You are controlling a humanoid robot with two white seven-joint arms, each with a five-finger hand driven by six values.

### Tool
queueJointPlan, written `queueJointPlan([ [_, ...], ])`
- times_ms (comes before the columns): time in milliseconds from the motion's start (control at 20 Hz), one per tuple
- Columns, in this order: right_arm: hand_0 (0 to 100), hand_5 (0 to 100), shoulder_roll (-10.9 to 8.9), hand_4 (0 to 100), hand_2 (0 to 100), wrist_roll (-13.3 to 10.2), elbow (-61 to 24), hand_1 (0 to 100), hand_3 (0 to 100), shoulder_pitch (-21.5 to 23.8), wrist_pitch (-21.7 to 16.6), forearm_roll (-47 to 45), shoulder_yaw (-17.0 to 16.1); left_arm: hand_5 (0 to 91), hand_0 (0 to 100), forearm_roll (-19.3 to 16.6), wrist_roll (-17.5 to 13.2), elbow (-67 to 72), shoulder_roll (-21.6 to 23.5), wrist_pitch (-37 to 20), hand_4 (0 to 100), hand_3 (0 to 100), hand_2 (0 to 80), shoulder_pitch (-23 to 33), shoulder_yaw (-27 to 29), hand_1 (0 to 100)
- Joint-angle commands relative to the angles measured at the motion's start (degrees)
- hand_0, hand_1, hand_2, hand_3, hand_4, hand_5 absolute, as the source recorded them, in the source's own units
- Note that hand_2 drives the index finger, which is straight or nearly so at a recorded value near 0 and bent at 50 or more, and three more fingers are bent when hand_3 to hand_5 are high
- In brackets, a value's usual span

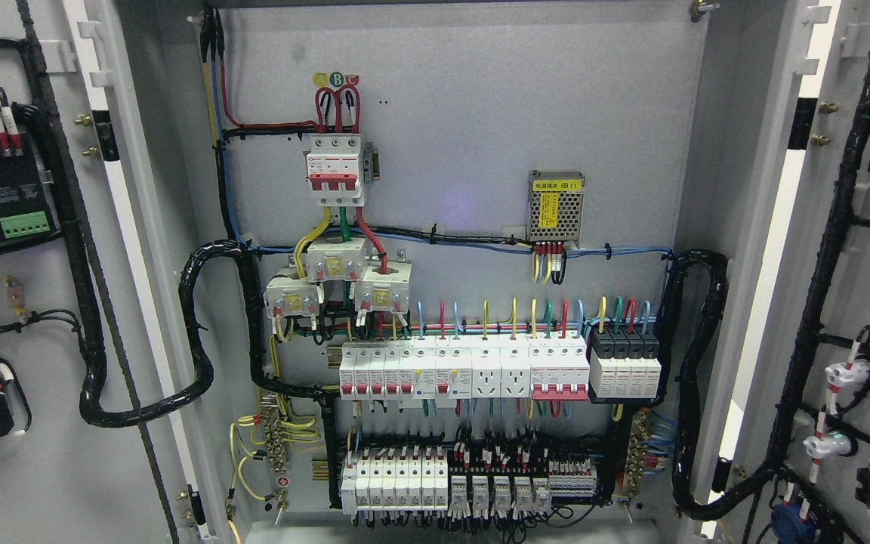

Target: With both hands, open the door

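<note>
the left door (42, 302) stands swung wide, its inner face carrying black cable looms and a green terminal block (25, 224). between the doors the cabinet (480, 151) shows rows of breakers (465, 370). the right door (843, 302) is open too; neither robot hand shows, so their state cannot be told.
</note>
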Motion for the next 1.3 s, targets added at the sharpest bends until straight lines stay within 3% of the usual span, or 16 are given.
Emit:
queueJointPlan([
  [0, 0, 0, 2.67, 0, 0, -0.4, 0.8, 0, 0, -0.3, -17.8, 5.0, 11.8, 0.0, 0, -5.2, 0.0, -1.1, -3.9, -11.9, 3, 0, 0.0, 2.9, -7.5, 0],
  [150, 0, 0, 6.27, 0, 0, -0.5, 4.6, 0, 0, 0.0, -17.7, 8.4, 16.2, 0.0, 0, -7.1, 0.0, 1.3, -5.1, -11.9, 3, 0, 0.0, 5.3, -8.1, 0],
  [351, 0, 0, 11.81, 0, 0, -0.5, 11.1, 0, 0, 1.9, -16.0, 11.0, 19.7, 0.0, 0, -10.5, -0.3, 5.6, -7.7, -11.8, 3, 0, 0.0, 7.7, -8.2, 0],
  [651, 0, 0, 13.32, 0, 0, -0.5, 16.8, 0, 0, 7.5, -16.3, 11.1, 23.6, 0.0, 0, -17.3, -0.3, 17.6, -12.7, -11.0, 3, 0, 0.0, 8.2, -8.0, 0],
  [802, 0, 0, 14.37, 0, 0, -0.4, 19.5, 0, 0, 10.8, -16.5, 11.1, 23.8, 0.0, 0, -18.2, -0.3, 25.4, -13.4, -11.0, 3, 0, 0.0, 8.3, -8.1, 0],
  [952, 0, 0, 16.48, 0, 0, -0.4, 22.0, 0, 0, 15.1, -16.8, 11.1, 24.9, 0.0, 0, -21.4, -0.3, 33.5, -14.4, -11.0, 3, 0, 0.0, 8.3, -7.4, 0],
  [1253, 0, 0, 19.47, 0, 0, -0.3, 34.0, 0, 0, 18.5, -17.9, 11.0, 29.5, 0.0, 0, -21.7, -0.4, 50.2, -14.8, -10.6, 3, 0, 0.0, 7.2, -7.3, 0],
])
